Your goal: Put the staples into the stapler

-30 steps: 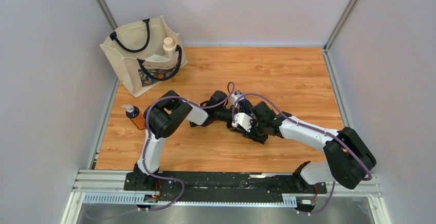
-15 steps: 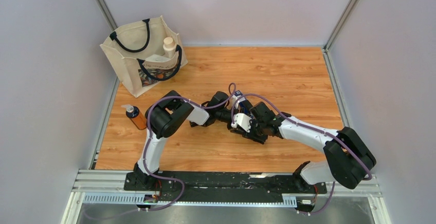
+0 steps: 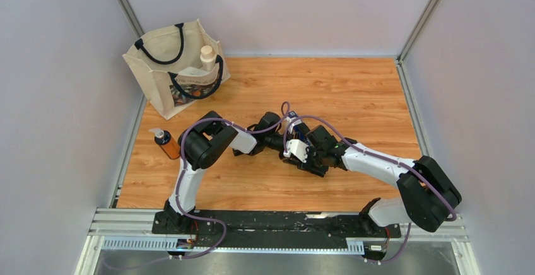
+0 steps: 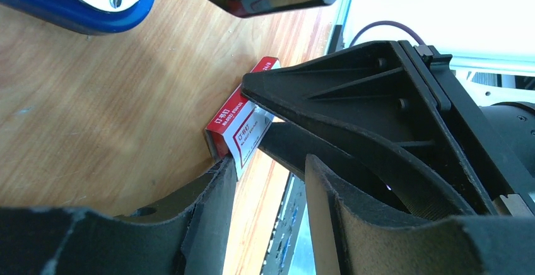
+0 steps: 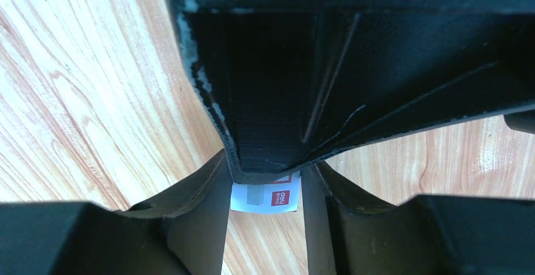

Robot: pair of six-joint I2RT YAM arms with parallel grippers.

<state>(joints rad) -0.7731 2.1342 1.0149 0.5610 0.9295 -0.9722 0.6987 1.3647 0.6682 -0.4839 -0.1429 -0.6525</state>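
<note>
The staples box [image 4: 235, 118] is small, white and red, and lies on the wood table with its white flap [image 4: 251, 137] sticking out. It also shows in the right wrist view [image 5: 265, 198], wedged between my right gripper's [image 5: 265, 183] fingers [image 5: 202, 193], which are shut on its sides. My left gripper [image 4: 268, 164] has its jaws narrowly apart with nothing between them. Its left fingertip [image 4: 222, 169] touches the box's corner. The blue and chrome stapler [image 4: 76, 0] lies just beyond. No loose staple strip shows. In the top view both wrists meet mid-table and hide the box.
A cream tote bag [image 3: 176, 67] holding a white bottle stands at the back left. An orange pump bottle [image 3: 166, 143] stands at the left table edge. Metal rails run along the table's sides and its near edge [image 3: 277, 221].
Almost nothing has moved. The right wrist has stayed where it was.
</note>
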